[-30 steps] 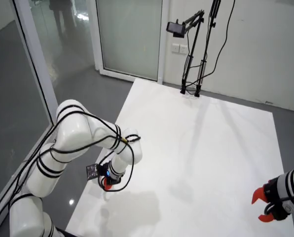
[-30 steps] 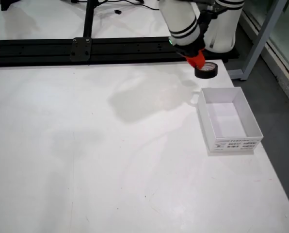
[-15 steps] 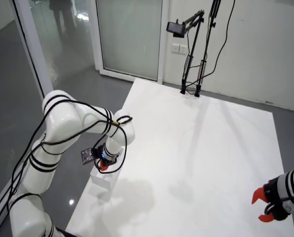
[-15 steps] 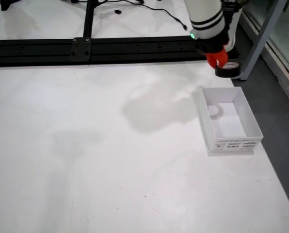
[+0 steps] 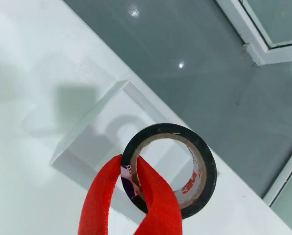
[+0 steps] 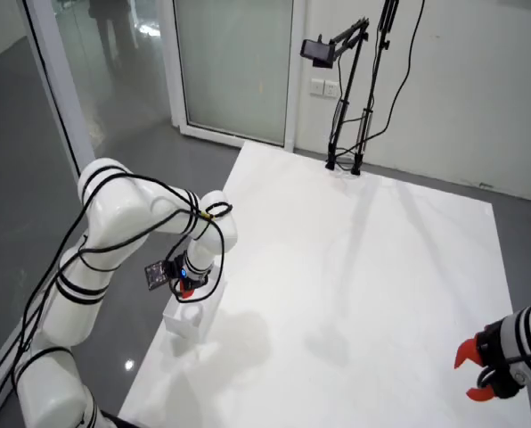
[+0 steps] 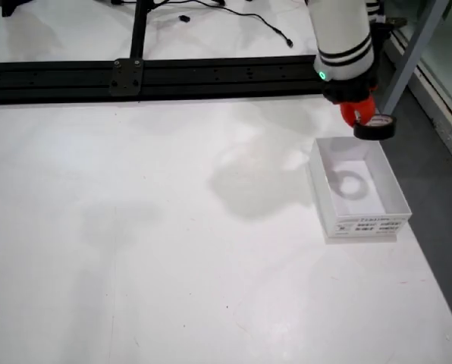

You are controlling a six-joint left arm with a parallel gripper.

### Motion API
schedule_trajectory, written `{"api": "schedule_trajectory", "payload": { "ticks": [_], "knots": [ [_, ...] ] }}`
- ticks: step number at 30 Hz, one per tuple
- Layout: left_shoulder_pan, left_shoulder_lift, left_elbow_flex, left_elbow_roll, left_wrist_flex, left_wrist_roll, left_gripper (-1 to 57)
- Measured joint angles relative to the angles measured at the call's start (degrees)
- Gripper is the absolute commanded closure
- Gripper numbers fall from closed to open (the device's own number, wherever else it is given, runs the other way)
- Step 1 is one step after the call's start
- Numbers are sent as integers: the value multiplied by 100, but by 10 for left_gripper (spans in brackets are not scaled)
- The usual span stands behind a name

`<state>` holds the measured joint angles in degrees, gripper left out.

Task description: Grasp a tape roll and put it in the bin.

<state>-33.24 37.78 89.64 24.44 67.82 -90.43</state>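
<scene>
In the view that rides on the gripper, my gripper (image 5: pixel 130 165) has its two red fingers (image 5: pixel 158 205) shut on the wall of a black tape roll (image 5: pixel 205 166) with a brown core and a 3M label. One finger is inside the ring and one outside. The white open bin (image 5: pixel 87 127) lies below the roll. In the view from the table's front, the gripper (image 7: pixel 360 114) holds the tape roll (image 7: pixel 375 129) in the air over the far edge of the bin (image 7: pixel 317 182). From the high room view, the gripper (image 6: pixel 185 287) hangs just above the bin (image 6: pixel 190 325).
The bin stands close to the table's edge, with grey floor beyond (image 5: pixel 195 63). A black rail (image 7: pixel 135 76) runs across the back of the table. A second arm with a red gripper (image 6: pixel 481 370) rests at the far corner. A camera stand (image 6: pixel 346 89) is at the table's end.
</scene>
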Motion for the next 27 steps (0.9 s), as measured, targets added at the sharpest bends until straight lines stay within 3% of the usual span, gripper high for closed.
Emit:
{"api": "schedule_trajectory", "payload": {
  "ticks": [27],
  "knots": [
    [57,353,-35,156,-760,-81,562]
  ]
}}
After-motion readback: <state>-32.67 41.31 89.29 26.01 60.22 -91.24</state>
